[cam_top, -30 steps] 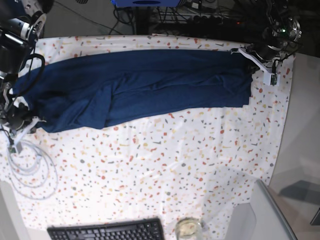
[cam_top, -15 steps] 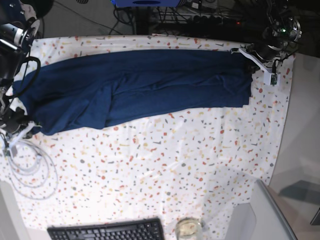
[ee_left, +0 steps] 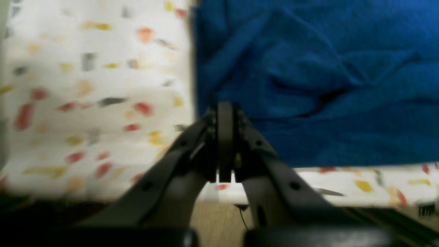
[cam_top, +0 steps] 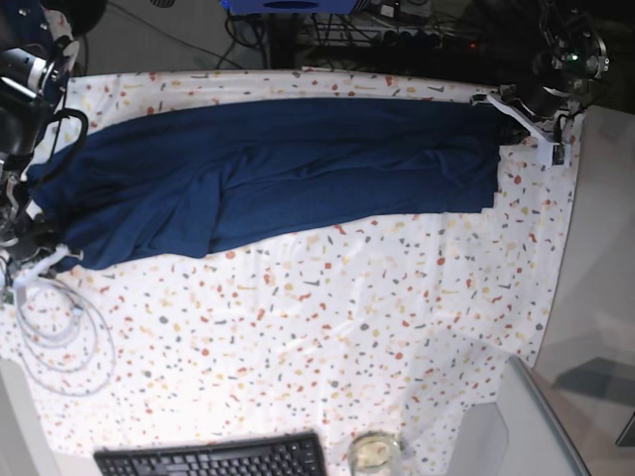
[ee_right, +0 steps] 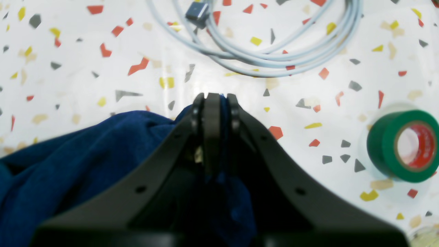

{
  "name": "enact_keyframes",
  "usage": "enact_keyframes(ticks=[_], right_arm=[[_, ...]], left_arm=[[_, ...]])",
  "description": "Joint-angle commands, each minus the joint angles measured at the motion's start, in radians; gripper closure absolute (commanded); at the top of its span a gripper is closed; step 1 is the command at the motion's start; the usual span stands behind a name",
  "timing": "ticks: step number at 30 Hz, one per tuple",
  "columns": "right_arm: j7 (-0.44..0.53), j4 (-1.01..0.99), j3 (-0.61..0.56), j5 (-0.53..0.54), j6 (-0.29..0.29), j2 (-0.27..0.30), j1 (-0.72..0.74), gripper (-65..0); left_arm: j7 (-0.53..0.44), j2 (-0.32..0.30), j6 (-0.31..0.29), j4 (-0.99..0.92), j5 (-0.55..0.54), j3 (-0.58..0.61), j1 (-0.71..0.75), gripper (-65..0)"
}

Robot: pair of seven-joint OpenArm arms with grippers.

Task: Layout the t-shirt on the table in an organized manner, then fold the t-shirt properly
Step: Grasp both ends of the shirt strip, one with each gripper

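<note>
The right gripper point(ee_right: 215, 103) is pinched closed on a corner of the dark navy t-shirt point(cam_top: 268, 174), with blue cloth squeezed between its jaws and bunching away toward 8 o'clock in the right wrist view. Just past its tip, toward 12 o'clock, lies a coil of pale grey cable point(ee_right: 274, 51) with a small plug, and at 3 o'clock a roll of green tape point(ee_right: 404, 145) sits on the speckled table point(cam_top: 327, 327). The left gripper point(ee_left: 224, 113) is also fully closed, its tip at the shirt's edge; whether it holds cloth cannot be told. In the base view the shirt stretches in a long band across the far half of the table, from 9 to 2 o'clock, wrinkled along its middle. A black keyboard point(cam_top: 213, 458) and a glass jar point(cam_top: 374, 453) rest at 6 o'clock.
</note>
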Motion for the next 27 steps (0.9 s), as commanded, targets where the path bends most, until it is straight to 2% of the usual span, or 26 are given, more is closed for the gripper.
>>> enact_keyframes(ticks=[1,4,7,9,13,17,19,21,23,25,27], right_arm=[[0.04,-0.001,0.003,0.007,-0.026,0.02,0.023,-0.5],[0.051,-0.02,0.003,0.007,-0.067,0.022,0.023,-0.8],[0.057,-0.014,0.003,0.009,-0.07,0.02,0.023,-1.1],[0.074,-0.003,0.003,0.009,-0.07,0.02,0.027,-4.2],[0.071,0.055,0.007,0.007,-0.07,0.025,0.026,-20.4],[0.07,0.135,0.011,0.007,-0.07,0.027,-0.006,-42.0],[0.07,0.189,0.008,0.007,-0.069,0.025,-0.034,-45.8],[0.07,0.246,0.005,0.009,-0.063,0.02,-0.072,-45.5],[0.07,0.31,0.002,0.013,-0.058,0.011,-0.115,-39.3],[0.07,0.356,-0.016,0.009,-0.041,-0.018,-0.149,-27.9],[0.07,0.392,-0.038,0.009,-0.01,-0.032,-0.184,-10.8]], left_arm=[[-0.018,-0.01,0.004,0.014,-0.009,-0.018,0.003,0.0],[-0.018,-0.013,0.004,0.014,-0.009,-0.047,0.003,0.0],[-0.018,-0.013,0.004,0.016,-0.009,-0.067,0.004,0.0],[-0.016,-0.013,0.004,0.021,-0.011,-0.069,0.006,0.0],[-0.013,-0.013,0.002,0.022,-0.012,-0.093,0.007,0.0],[-0.013,-0.013,0.001,0.022,-0.015,-0.132,0.007,0.0],[-0.013,-0.015,0.001,0.022,-0.015,-0.145,0.007,0.0],[-0.013,-0.015,0.001,0.022,-0.015,-0.155,0.007,0.0],[-0.013,-0.015,0.001,0.022,-0.015,-0.162,0.007,0.0],[-0.013,-0.015,0.001,0.022,-0.017,-0.172,0.007,0.0],[-0.013,-0.015,0.001,0.022,-0.017,-0.184,0.007,0.0]])
